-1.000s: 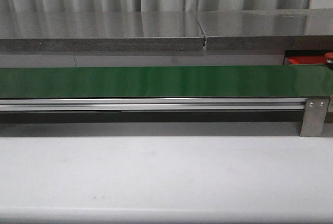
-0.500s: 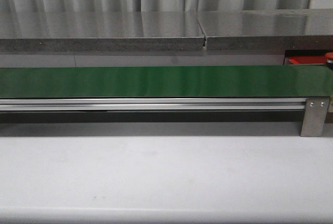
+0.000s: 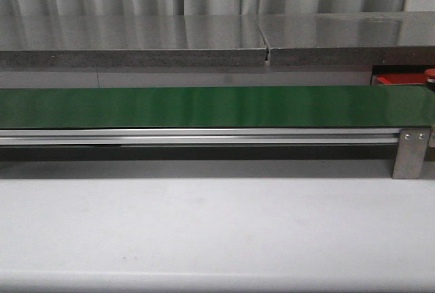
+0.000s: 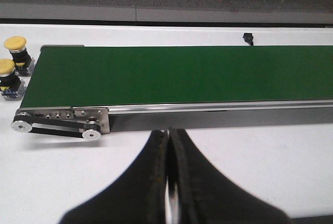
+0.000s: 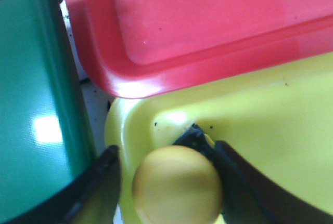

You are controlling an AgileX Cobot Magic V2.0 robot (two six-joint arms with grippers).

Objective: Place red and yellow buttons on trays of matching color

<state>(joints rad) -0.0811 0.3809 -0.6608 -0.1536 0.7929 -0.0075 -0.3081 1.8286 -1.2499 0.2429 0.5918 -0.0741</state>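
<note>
My right gripper [image 5: 169, 182] sits low in a corner of the yellow tray [image 5: 270, 109], its jaws apart with a yellow button [image 5: 177, 185] between them — whether the fingers press its body I cannot tell, since the domed cap hides the contact. The button looks small, rigid and light, with a smooth rounded cap likely to slip; I'd grip the squarer black base under the cap instead. Touching the yellow tray is the red tray [image 5: 208, 21], a red button standing at it. My left gripper [image 4: 169, 182] hovers near the green belt [image 4: 182, 73], jaws together on nothing. Count: three yellow buttons — one here, two more buttons [image 4: 11, 60] standing just off the belt's end — one red button and two trays.
</note>
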